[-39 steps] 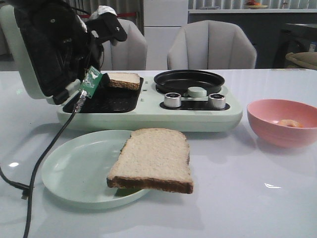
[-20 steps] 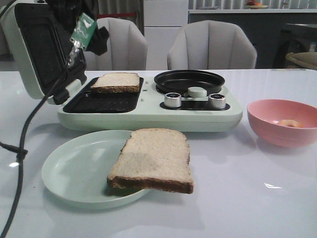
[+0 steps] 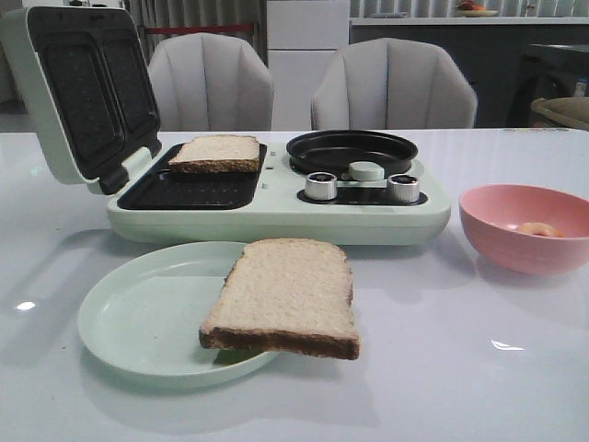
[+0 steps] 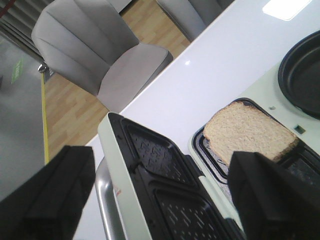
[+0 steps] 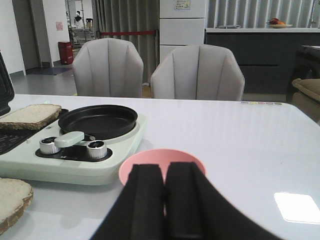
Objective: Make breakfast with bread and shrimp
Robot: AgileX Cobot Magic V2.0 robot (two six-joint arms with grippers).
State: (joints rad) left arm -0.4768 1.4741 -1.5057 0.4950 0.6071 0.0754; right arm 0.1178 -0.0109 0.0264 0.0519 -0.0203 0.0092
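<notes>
Our left arm has lifted clear of the front view since a moment ago, leaving one bread slice [image 3: 215, 153] on the sandwich maker's grill plate [image 3: 175, 191]; the left end effector [image 4: 160, 200] hangs above, fingers apart. The second slice [image 3: 285, 295] overhangs the plate [image 3: 138, 318], shrimp [image 3: 537, 228] waits in the pink bowl [image 3: 515, 230], and our right end effector [image 5: 165, 195] rests partly closed.

Even, soft indoor light; small ceiling glints on the glossy table [image 3: 479, 368]; close fingers [image 4: 272, 200] look slightly blurred.
</notes>
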